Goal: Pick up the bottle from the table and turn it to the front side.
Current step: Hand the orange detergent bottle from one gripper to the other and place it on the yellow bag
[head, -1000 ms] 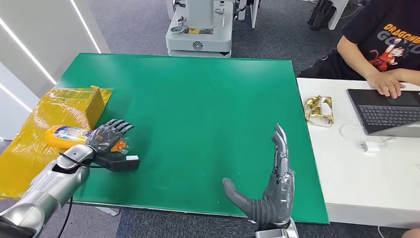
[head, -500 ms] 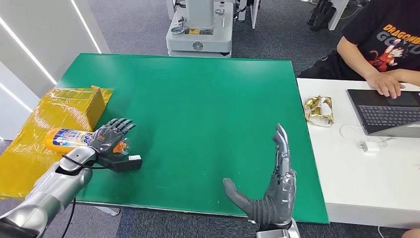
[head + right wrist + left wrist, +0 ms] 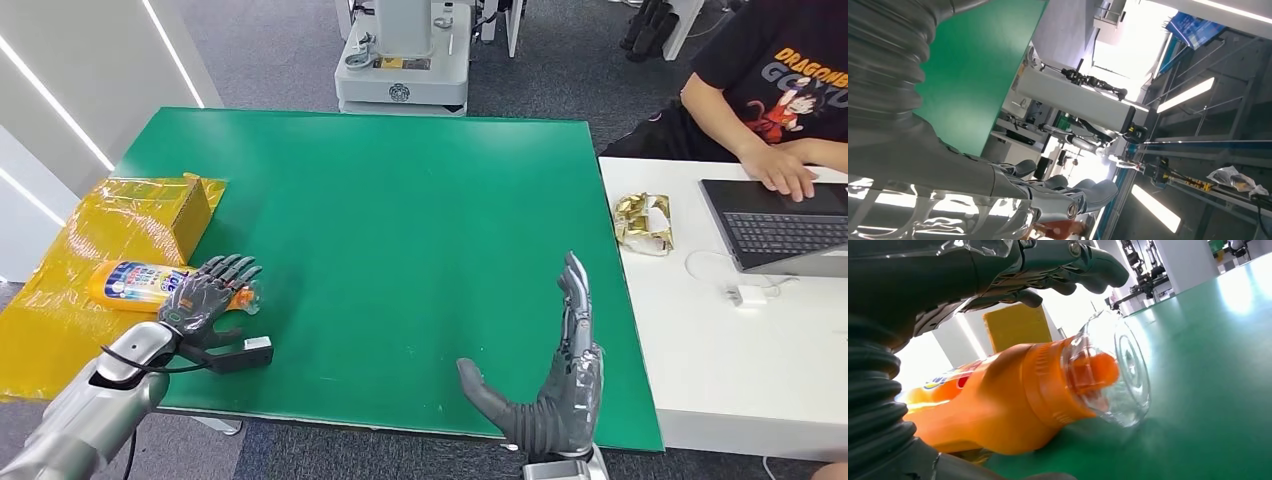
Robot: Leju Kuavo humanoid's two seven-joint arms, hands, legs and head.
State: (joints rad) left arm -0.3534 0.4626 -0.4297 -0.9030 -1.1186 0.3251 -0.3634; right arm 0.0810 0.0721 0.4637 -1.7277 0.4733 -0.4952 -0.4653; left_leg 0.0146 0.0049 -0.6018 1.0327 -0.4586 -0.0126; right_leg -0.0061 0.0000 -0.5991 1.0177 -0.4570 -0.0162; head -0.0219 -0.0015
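An orange bottle (image 3: pixel 135 284) with a blue and white label lies on its side at the left edge of the green table (image 3: pixel 400 190), its clear-capped end pointing toward the table's middle. My left hand (image 3: pixel 205 297) hovers over that capped end with fingers spread. In the left wrist view the fingers (image 3: pixel 1068 265) arch above the bottle (image 3: pixel 1013 400) without closing around it, and the clear cap (image 3: pixel 1120 370) rests on the green surface. My right hand (image 3: pixel 555 385) stands edge-up near the table's front edge, fingers straight and thumb out, holding nothing.
A yellow box (image 3: pixel 150 215) on yellow wrapping sits just behind the bottle. To the right is a white table (image 3: pixel 720 370) with a gold wrapper (image 3: pixel 645 222) and a laptop (image 3: pixel 780 235), where a person (image 3: pixel 780 90) sits typing. A grey machine base (image 3: pixel 405 60) stands beyond the far edge.
My left hand has drawn back toward the near edge, uncovering more of the bottle's label. The bottle has shifted slightly nearer. My right hand has barely moved.
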